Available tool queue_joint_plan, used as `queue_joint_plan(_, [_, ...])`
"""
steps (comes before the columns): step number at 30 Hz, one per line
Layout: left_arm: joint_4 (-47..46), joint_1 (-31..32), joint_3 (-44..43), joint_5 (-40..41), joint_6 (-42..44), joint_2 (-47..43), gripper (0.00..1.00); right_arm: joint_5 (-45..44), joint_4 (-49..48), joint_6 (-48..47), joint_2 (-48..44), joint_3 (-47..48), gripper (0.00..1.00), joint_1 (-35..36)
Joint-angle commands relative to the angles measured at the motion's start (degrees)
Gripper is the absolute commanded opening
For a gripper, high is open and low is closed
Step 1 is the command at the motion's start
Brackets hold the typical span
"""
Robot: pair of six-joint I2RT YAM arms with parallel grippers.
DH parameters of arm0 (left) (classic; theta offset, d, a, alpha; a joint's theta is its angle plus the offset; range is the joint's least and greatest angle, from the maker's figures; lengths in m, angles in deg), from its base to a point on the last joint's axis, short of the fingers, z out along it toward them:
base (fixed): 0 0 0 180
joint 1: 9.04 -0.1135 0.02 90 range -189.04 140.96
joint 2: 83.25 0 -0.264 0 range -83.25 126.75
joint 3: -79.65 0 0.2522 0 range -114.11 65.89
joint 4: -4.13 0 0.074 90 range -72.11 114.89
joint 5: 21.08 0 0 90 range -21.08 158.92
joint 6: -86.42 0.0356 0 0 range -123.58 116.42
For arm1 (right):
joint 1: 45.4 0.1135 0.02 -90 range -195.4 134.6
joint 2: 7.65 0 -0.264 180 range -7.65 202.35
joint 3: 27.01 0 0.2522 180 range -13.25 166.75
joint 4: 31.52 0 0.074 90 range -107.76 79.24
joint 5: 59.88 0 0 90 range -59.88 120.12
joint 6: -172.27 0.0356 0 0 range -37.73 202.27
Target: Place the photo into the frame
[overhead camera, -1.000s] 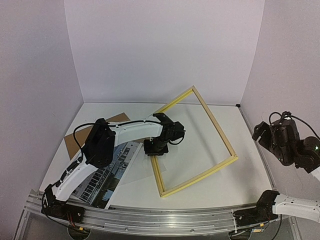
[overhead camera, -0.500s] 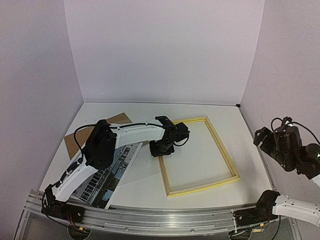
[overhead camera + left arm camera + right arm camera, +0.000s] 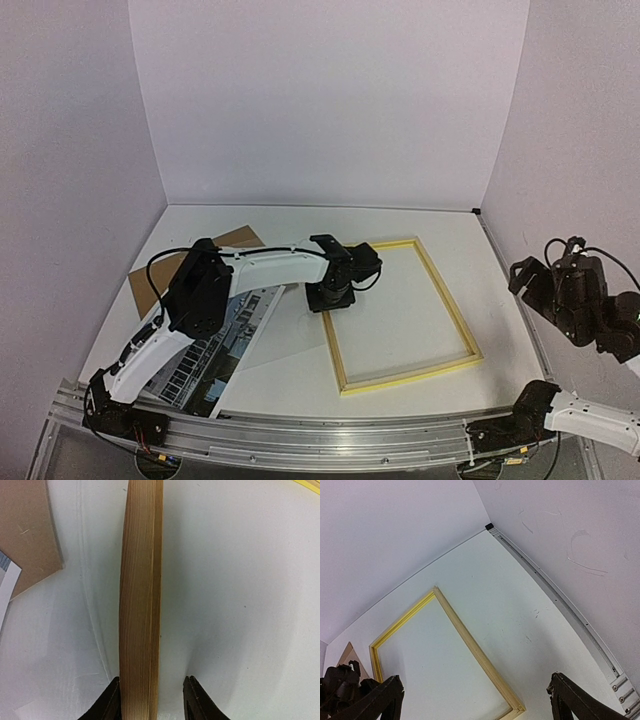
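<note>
The frame [image 3: 141,605] is pale, grained wood, matt. The photo [image 3: 225,340] looks like paper, perhaps slightly glossy. The brown board [image 3: 30,530] is matt card; the table [image 3: 240,605] smooth white.

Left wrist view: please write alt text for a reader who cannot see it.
A pale wooden bar of the frame runs up the picture between the open left tool's black fingers, leaving a gap at the right finger. White table surrounds it; a brown board lies upper left.

Brown backing board [image 3: 148,283] at white table's [image 3: 450,240] far left, clear sheet [image 3: 285,345] beside it.
</note>
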Motion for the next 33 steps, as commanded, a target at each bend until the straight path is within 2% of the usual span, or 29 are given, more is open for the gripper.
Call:
queue_joint_plan(1, [-8.0,1.0,3.5,-10.4,1.4,0.8,0.41,0.4,0.0,-1.4,1.6,1.1,0.98,0.1])
queue_joint_plan(9, [-18.2,1.6,4.0,-16.4,1.1,2.4,0.43,2.7,0.0,-2.2,1.0,0.9,0.98,0.1])
queue_joint_plan(13, [-18.7,1.6,2.6,-16.9,0.7,3.5,0.44,5.2,0.0,-4.0,1.6,0.8,0.98,0.0])
queue_joint_plan(19, [-19.0,1.6,5.6,-14.6,0.3,0.7,0.46,8.7,0.0,-6.4,6.7,1.3,0.98,0.1])
queue_joint_plan(23, [-18.0,1.6,6.7,-11.4,2.3,-2.7,0.58,9.2,0.0,-6.3,12.7,3.0,0.98,0.0])
queue_joint_plan(25, [-16.4,1.7,7.4,-8.1,3.0,-5.9,0.67,8.0,-0.3,-7.2,13.9,3.8,0.98,0.0])
queue_joint_plan(27, [-16.0,1.7,10.2,-5.3,3.6,-10.2,0.86,8.0,-0.9,-8.7,14.9,4.5,0.98,0.0])
queue_joint_plan(29, [-19.5,1.7,16.1,-3.6,4.6,-16.8,0.99,9.5,-1.7,-10.2,16.0,4.8,0.98,0.0])
queue_joint_plan(33, [-22.8,1.7,29.7,-0.1,4.5,-27.9,1.00,15.0,-5.1,-14.7,19.3,4.6,0.98,-0.2])
